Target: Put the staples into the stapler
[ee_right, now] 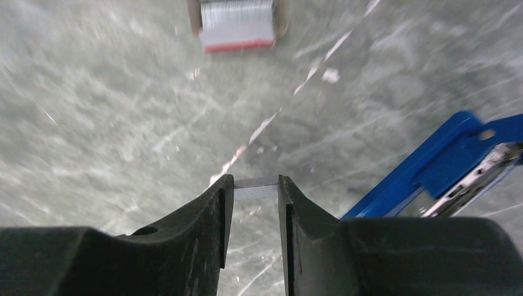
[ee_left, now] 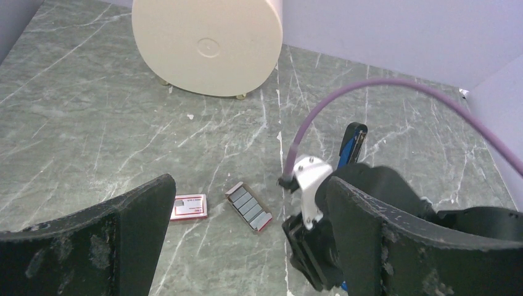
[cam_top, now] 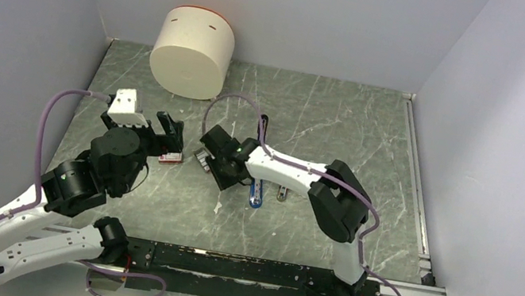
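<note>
My right gripper [ee_right: 255, 192] is shut on a short silvery block of staples [ee_right: 255, 184], pinched at the very tips a little above the table. The open tray of the staples box [ee_right: 237, 24] lies ahead of it, and the blue stapler [ee_right: 444, 163] lies open to the right with its silver channel showing. From above, the right gripper [cam_top: 215, 160] hovers between the tray [cam_top: 201, 158] and the stapler [cam_top: 256, 191]. My left gripper [ee_left: 250, 246] is open and empty, held high above the table, well away from the red box lid [ee_left: 189, 206] and the tray [ee_left: 248, 205].
A large cream cylinder [cam_top: 192, 52] stands at the back left. A small silvery piece [cam_top: 281, 194] lies right of the stapler. Grey walls close in three sides, and a rail [cam_top: 415, 181] runs along the table's right edge.
</note>
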`<state>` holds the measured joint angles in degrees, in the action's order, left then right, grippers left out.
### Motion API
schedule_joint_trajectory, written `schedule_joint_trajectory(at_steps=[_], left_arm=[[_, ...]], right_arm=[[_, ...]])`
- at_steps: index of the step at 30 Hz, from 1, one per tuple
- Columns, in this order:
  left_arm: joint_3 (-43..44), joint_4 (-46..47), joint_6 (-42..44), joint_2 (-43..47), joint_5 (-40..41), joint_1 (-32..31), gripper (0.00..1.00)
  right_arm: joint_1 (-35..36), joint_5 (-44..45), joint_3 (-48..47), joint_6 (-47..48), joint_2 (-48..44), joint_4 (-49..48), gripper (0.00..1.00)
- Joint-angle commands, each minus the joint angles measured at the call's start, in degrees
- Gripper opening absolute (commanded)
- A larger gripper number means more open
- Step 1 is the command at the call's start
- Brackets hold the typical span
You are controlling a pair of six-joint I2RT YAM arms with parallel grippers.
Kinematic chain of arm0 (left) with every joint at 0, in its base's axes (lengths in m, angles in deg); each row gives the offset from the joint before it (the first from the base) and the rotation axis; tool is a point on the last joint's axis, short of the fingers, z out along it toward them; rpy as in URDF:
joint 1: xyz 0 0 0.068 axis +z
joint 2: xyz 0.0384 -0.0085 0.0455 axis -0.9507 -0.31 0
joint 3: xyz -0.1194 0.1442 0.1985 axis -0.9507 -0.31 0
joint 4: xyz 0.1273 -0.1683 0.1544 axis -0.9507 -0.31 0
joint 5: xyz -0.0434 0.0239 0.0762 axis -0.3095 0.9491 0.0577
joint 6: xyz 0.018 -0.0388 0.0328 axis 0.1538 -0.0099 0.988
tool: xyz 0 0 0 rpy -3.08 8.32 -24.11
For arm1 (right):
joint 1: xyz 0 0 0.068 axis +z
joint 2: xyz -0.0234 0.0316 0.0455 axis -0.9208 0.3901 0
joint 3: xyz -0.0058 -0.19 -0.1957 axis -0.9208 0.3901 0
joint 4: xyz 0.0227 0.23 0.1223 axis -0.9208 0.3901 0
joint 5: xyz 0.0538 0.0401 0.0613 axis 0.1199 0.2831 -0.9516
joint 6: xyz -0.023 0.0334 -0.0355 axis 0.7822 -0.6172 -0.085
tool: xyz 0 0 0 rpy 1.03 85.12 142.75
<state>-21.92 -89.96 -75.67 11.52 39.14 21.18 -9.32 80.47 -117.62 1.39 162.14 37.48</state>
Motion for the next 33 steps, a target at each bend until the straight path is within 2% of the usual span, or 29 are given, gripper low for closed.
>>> schedule_joint_trajectory(at_steps=[1,15,20,26,33], left_arm=[[0.8,0.9,-0.2,-0.1,0.0,0.4,0.97],[0.9,0.7,-0.5,-1.0,-0.3,0.4,0.97],[1.0,0.6,-0.3,-1.0,-0.2,0.4,0.97],[0.7,0.8,-0.4,-0.8,-0.4,0.3,0.97],[0.7,0.8,-0.3,-0.8,-0.3,0.4,0.97]], right_arm=[[2.1,-3.5,2.5,2.7,-0.4,2.3,0.35],[3.5,-2.1,0.9,2.8,2.6,3.9,0.40],[3.6,-1.1,1.0,0.9,1.2,3.1,0.48],[3.6,2.5,1.8,-5.5,-1.3,1.3,0.55],[3.5,9.2,3.0,-14.3,-1.1,1.1,0.54]])
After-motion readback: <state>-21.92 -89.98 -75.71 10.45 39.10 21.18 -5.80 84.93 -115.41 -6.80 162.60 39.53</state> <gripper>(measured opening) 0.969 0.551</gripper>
